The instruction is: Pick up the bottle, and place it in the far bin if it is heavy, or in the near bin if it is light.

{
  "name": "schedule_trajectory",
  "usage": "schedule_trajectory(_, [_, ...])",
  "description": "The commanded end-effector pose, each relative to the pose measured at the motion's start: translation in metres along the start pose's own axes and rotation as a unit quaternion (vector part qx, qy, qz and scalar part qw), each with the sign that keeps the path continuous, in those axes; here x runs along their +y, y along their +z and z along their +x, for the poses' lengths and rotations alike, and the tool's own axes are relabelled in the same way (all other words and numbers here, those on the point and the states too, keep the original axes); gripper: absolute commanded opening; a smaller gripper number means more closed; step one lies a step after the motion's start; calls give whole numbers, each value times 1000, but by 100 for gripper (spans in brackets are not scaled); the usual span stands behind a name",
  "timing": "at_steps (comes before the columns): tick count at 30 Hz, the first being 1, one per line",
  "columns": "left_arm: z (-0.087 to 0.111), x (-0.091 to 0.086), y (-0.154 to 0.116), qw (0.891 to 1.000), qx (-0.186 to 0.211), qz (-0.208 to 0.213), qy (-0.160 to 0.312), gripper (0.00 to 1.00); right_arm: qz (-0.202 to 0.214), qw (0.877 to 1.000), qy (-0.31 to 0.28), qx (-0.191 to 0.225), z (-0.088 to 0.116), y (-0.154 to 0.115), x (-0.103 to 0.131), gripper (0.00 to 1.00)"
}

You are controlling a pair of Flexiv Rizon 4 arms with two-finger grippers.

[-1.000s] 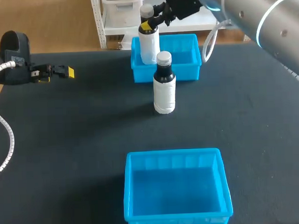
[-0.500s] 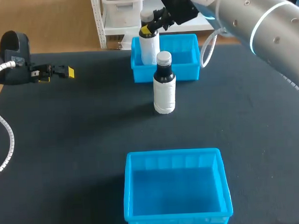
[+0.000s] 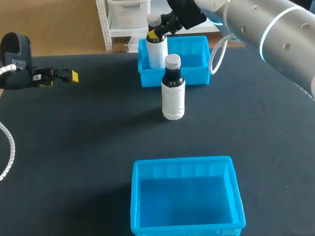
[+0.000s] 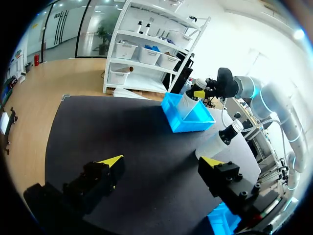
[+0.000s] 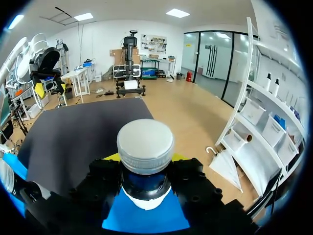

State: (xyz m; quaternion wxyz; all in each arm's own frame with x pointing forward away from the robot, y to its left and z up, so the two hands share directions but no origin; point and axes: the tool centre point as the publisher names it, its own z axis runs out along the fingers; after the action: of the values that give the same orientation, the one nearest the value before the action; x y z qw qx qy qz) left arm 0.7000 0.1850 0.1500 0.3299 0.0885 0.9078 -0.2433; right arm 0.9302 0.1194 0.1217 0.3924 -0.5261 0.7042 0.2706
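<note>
Head view: right end effector (image 3: pixel 155 31) is clamped on the neck of the white bottle (image 3: pixel 156 52). The bottle hangs upright, and its base looks to be down inside the far bin (image 3: pixel 195 77), at the end nearer my left arm. So the release should be pretty much straight down.

Left wrist view: left end effector (image 4: pixel 161 161) is wide open, holding nothing, well apart from the bin.

Right wrist view: the cap sits right between the fingers.

**Head view:** a fixed camera above and behind the robot, looking down on the whole table (image 3: pixel 70 152), with the near bin (image 3: pixel 182 161) closest and the far bin (image 3: pixel 195 78) by the far edge.

**Left wrist view:** low at the table's left edge, facing across the surface to the same far bin.

**Right wrist view:** very close over a bottle (image 5: pixel 145 147) at that bin, facing along the far edge toward the table's left side.
</note>
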Motion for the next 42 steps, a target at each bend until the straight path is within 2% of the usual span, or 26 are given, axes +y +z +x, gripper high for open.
schedule_trajectory(1, [0, 0, 0, 1000, 0, 0, 0, 100, -222, 975, 2, 4, -5, 9, -12, 0])
schedule_trajectory(4, [0, 0, 0, 1000, 0, 0, 0, 100, -223, 975, 3, 4, -4, 10, -12, 2])
schedule_trajectory(7, [0, 0, 0, 1000, 0, 0, 0, 100, -224, 975, 4, 5, -4, 10, -12, 17])
schedule_trajectory(9, [0, 0, 0, 1000, 0, 0, 0, 100, -224, 974, 5, 7, -3, 10, -12, 45])
schedule_trajectory(10, [0, 0, 0, 1000, 0, 0, 0, 100, -224, 974, 6, 7, -3, 10, -12, 87])
schedule_trajectory(11, [0, 0, 0, 1000, 0, 0, 0, 100, -225, 974, 7, 9, -3, 9, -12, 100])
schedule_trajectory(17, [0, 0, 0, 1000, 0, 0, 0, 100, -224, 974, 10, 11, 0, 0, -12, 100])
schedule_trajectory(25, [0, 0, 0, 1000, 0, 0, 0, 100, -207, 978, 22, 16, 11, -28, -9, 100])
schedule_trajectory(42, [0, 0, 0, 1000, 0, 0, 0, 100, -138, 989, 37, 40, 46, -130, 19, 100])
